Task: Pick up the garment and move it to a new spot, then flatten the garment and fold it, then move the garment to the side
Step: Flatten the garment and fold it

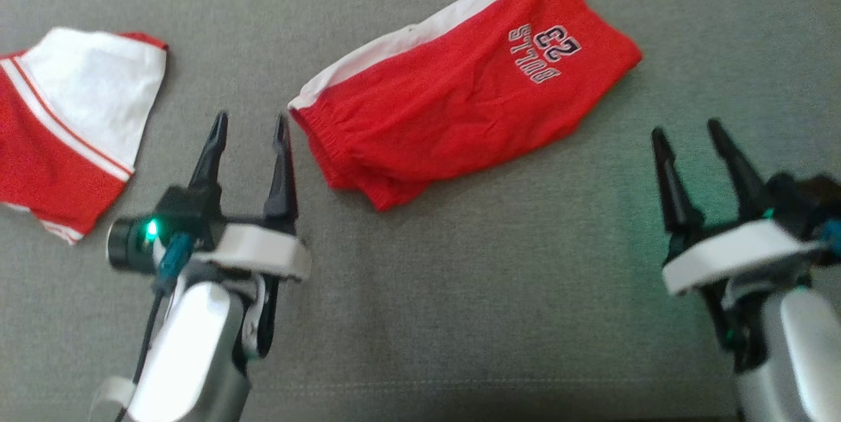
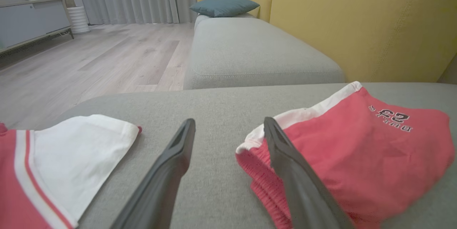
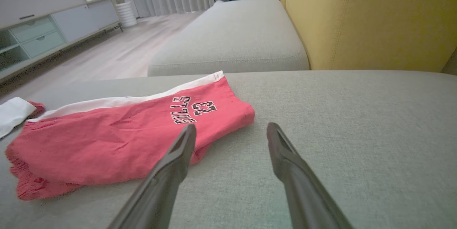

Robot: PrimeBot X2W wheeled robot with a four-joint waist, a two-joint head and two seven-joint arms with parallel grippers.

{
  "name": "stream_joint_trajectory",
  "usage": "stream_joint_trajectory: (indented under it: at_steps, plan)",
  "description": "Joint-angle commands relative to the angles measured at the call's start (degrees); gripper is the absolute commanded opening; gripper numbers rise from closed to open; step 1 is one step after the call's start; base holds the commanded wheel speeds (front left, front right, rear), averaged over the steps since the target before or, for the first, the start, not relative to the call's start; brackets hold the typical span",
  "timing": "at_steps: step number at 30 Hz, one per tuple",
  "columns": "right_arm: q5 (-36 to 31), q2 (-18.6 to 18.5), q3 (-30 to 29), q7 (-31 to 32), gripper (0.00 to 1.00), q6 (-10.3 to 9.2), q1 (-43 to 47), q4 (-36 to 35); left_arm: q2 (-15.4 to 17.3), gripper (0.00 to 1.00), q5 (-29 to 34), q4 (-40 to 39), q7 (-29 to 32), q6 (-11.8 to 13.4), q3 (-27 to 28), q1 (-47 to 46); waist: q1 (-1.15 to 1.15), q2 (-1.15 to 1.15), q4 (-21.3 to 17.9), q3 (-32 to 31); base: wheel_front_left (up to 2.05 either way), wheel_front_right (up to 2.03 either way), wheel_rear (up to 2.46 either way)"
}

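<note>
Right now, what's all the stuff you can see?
shorts: one, red with white stripe, middle of the seat
second garment: one, red and white, left on the seat
sofa seat: one, grey, under both garments
sofa back: one, yellow, behind the seat
pillow: one, teal, far end of sofa
cabinet: one, grey, by the wall
floor: one, pale wood, beside the sofa
left gripper: one, dark fingers, open, by the shorts' waistband
right gripper: one, dark fingers, open, right of the shorts

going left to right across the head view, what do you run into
red and white garment → left hand → red bulls 23 shorts → right hand
</note>
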Motion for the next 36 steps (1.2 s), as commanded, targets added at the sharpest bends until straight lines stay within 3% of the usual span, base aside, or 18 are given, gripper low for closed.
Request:
stream_joint_trajectory:
  at_steps: [1,15,25,26,28,36]
  plan:
    - [0.31,-1.77,0.70,0.78,1.00,0.22,-4.18,-0.81,0.19,1.00,0.67,-2.54,-0.35,-0.03,1.96,-3.26,0.00,0.00,1.46,2.67,0.00,0.00,0.00]
    - [6.02,-9.97,6.68,15.03,1.00,0.22,-26.52,16.42,-3.02,1.00,2.92,-2.39,-0.35,-2.24,2.25,-8.34,0.00,0.00,5.47,9.71,0.00,0.00,0.00]
    - [10.94,-10.94,11.53,26.81,1.00,0.22,-34.08,27.17,-4.25,1.00,4.20,-1.79,-0.35,-3.34,3.53,-9.05,0.00,0.00,6.38,10.25,0.00,0.00,0.00]
    - [11.86,-10.64,11.77,27.54,0.88,0.22,-34.11,27.54,-4.33,1.00,4.29,-1.72,-0.35,-3.41,3.68,-8.97,0.00,0.00,6.33,10.21,0.00,0.00,0.00]
    - [13.57,-10.15,12.31,28.41,0.00,0.22,-33.89,27.80,-4.45,1.00,4.49,-1.57,-0.35,-3.57,3.98,-8.81,0.00,0.00,6.17,10.07,0.00,0.00,0.00]
    - [17.02,-8.29,10.85,23.75,0.00,0.22,-27.68,25.37,-4.91,1.00,5.07,-0.63,-0.35,-4.20,4.41,-7.53,0.00,0.00,4.97,7.61,0.00,0.00,0.00]
